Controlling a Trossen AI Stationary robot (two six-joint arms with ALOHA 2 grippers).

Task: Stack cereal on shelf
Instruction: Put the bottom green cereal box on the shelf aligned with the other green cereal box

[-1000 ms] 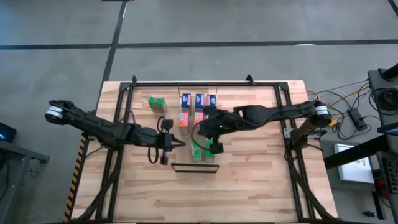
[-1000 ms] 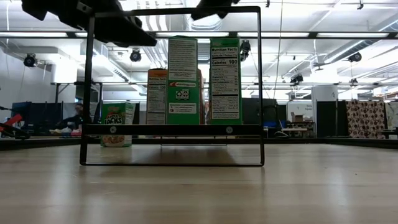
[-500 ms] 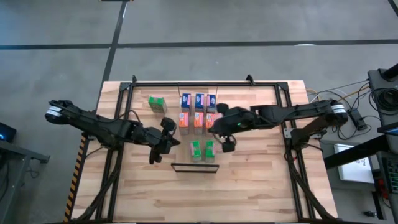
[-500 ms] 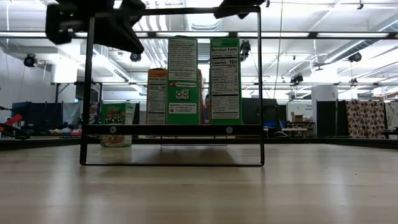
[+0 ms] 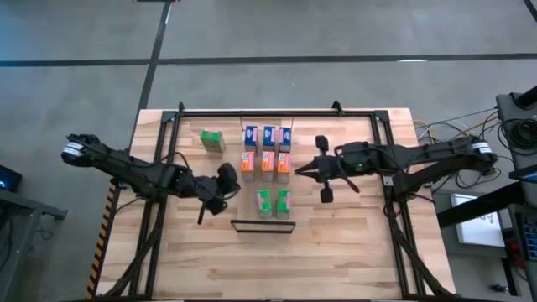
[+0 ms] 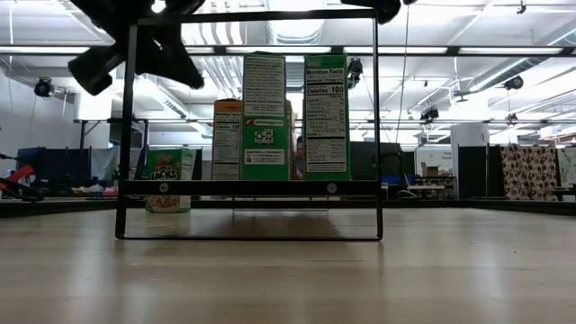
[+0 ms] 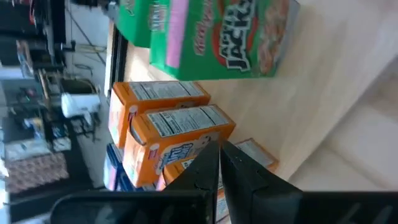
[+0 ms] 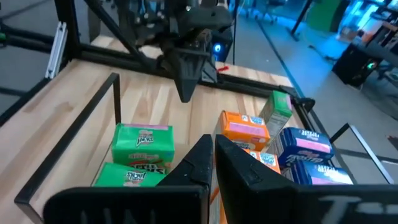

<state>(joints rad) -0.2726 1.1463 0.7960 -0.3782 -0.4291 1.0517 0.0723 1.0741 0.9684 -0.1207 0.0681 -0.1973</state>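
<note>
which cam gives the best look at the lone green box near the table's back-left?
High view: the lone green cereal box stands apart, unobstructed, left of the blue and orange rows. Low view shows it small, behind the frame's bar. Right wrist view shows it far off, past an orange box. Left wrist view: cannot tell which green box appears.

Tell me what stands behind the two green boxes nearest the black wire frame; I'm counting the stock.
Behind the two green boxes stand three orange boxes, then three blue boxes. In the low view the green pair hides most of them; only one orange box shows clearly.
</note>
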